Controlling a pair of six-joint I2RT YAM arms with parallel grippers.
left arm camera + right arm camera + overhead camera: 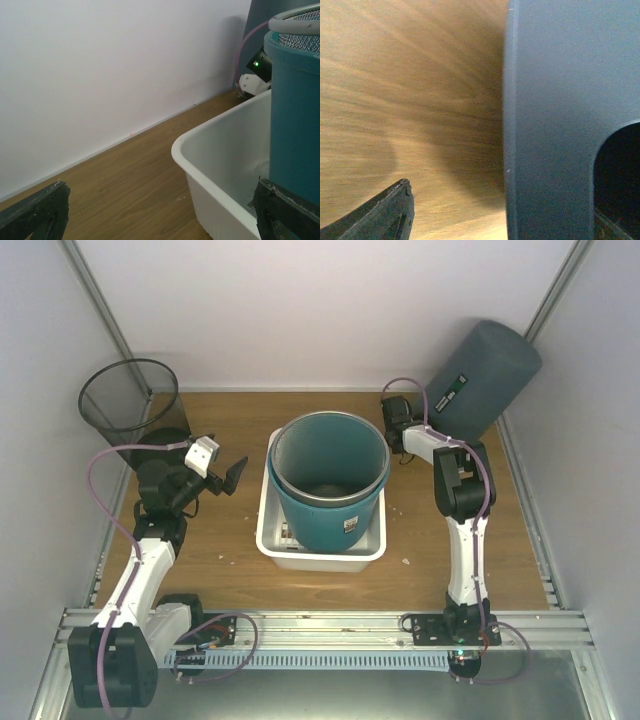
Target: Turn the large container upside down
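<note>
Nearest us, left of the white tub [268, 540], the left gripper [236, 474] hangs with its fingers spread wide, holding nothing; a teal bucket [330, 510] stands inside the tub, mouth up. Just beyond the tub's far right corner, the right gripper [505, 210] sits with its fingers parted beside the dark grey large container [482, 375]; the one finger we see clearly stands off its wall, so we judge nothing is pinched. The container leans farther right of the tub, in the back corner, its long axis tilted up and away, a closed-looking end uppermost; the right arm is much the nearer.
</note>
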